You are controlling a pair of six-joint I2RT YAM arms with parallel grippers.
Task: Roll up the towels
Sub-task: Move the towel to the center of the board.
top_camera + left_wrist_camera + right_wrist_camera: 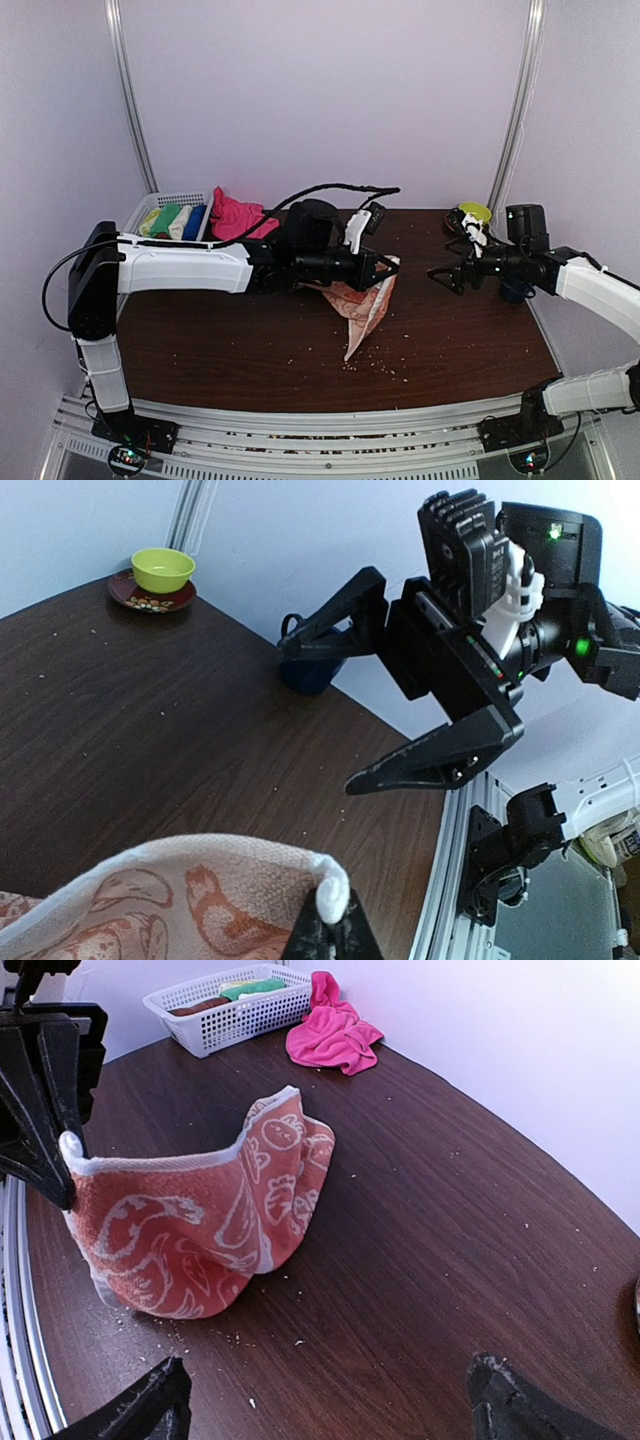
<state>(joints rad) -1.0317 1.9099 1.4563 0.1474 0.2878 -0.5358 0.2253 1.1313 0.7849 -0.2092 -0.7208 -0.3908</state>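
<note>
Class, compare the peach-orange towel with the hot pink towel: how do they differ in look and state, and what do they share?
The peach-orange towel carries a pale pattern; the hot pink towel is plain. The peach-orange towel hangs from the shut left gripper, its lower part on the table; the hot pink towel lies crumpled, ungripped, beside the white mesh basket. Both are soft cloth, neither rolled yet.

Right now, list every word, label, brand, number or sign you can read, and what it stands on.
There is no readable text in any view.
The peach-orange towel carries only a pale animal pattern, no letters.
The saucer under the green bowl shows a flower motif, no words.
</note>
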